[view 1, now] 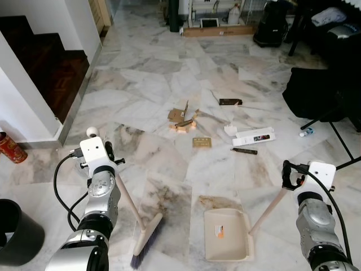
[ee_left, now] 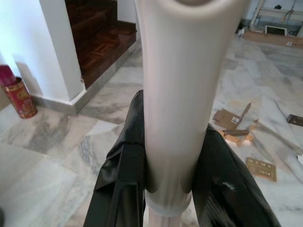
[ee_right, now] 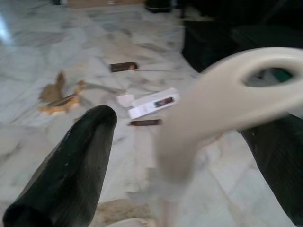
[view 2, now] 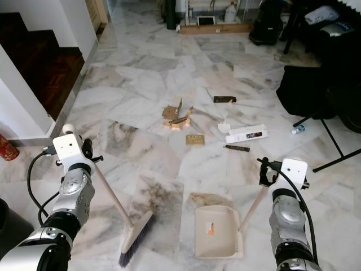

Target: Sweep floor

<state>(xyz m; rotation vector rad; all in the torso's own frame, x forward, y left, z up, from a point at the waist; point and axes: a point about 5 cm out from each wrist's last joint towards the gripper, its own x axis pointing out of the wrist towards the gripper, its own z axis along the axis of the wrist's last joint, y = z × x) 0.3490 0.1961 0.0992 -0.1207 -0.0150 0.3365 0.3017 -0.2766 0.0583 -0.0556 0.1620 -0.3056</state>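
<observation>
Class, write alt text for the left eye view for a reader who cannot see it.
A robot's left gripper holds a beige broom and its right gripper is open around the handle of a beige dustpan on a marble floor, with cardboard scraps and a white box ahead.

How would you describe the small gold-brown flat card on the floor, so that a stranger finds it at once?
Start from the beige plastic dustpan on the marble floor and look straight ahead, toward the scattered litter. The gold-brown flat card lies nearest, alone, between the torn brown cardboard pieces and the long white box; it alone is a flat gold rectangle.
</observation>
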